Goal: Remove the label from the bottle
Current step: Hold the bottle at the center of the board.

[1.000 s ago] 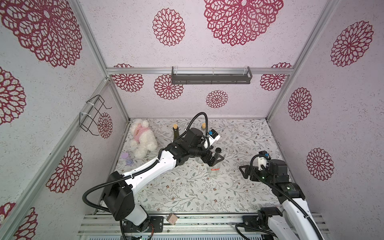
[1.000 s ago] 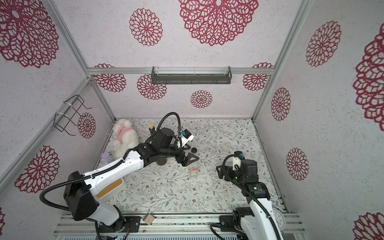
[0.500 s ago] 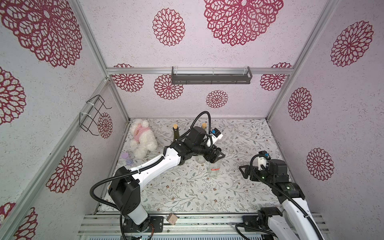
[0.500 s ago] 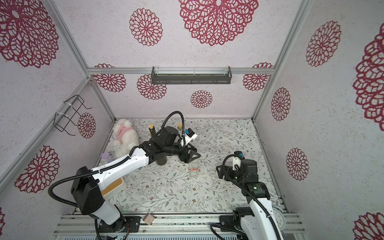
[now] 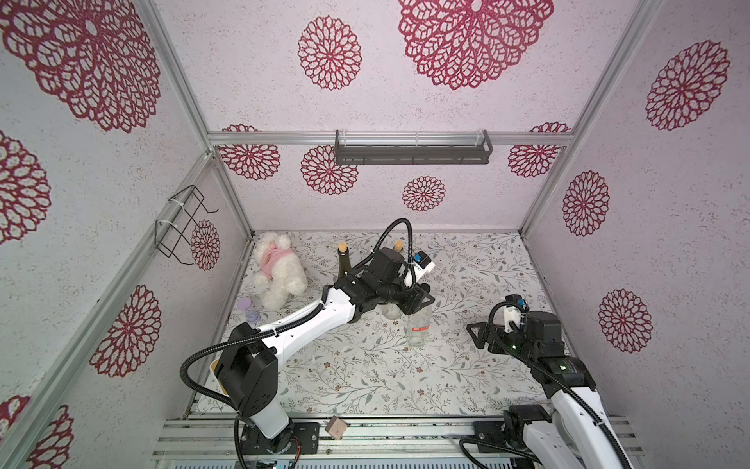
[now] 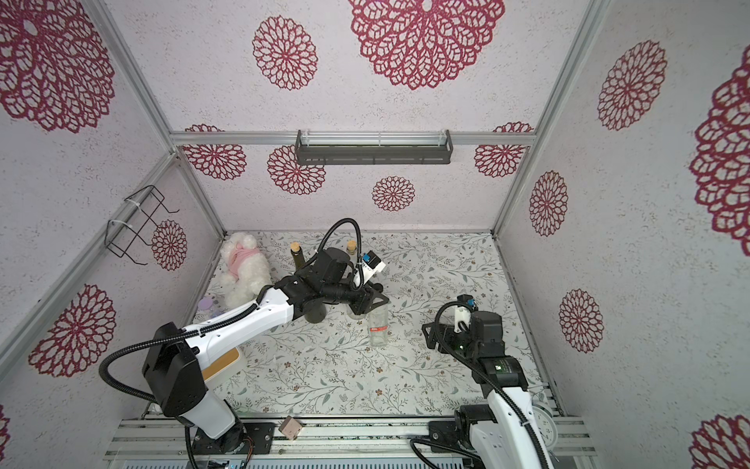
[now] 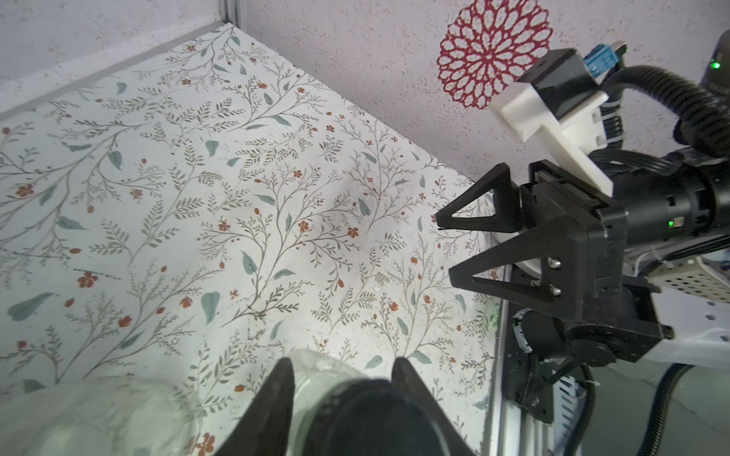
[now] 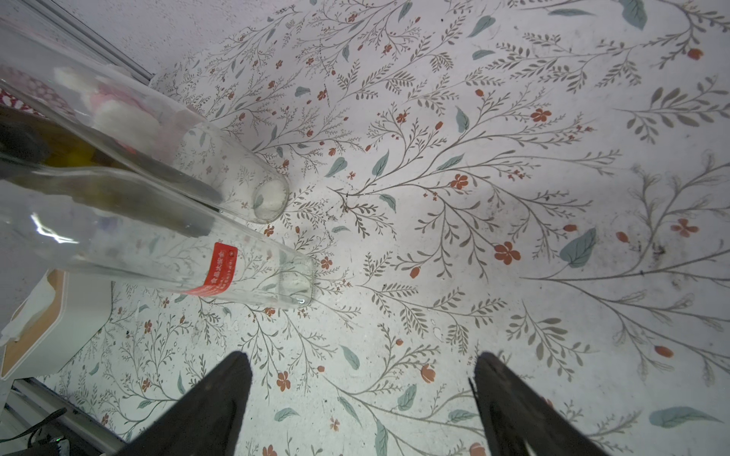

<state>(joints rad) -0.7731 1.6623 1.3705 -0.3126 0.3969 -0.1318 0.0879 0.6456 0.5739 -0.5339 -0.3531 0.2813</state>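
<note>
Nearest the camera, a small tan wooden block lies on the metal rail at the front edge of the floral-patterned tabletop. Just past it, on the robot's right, the right gripper hovers above bare tabletop. Its jaws are spread wide with nothing between them, and it points toward the bottles.

Near the middle of the table the tall clear glass bottle stands upright, with its red paper label stuck low on the body. The left gripper reaches over from the robot's left and is clamped on that bottle's top, the jaws pressed to either side of it. Just beside it, slightly farther back, stands a second clear glass bottle without a label.

Farther back, a dark green glass bottle with a cork stands near a white plush dog in a pink top. A grey metal shelf hangs on the back wall.
</note>
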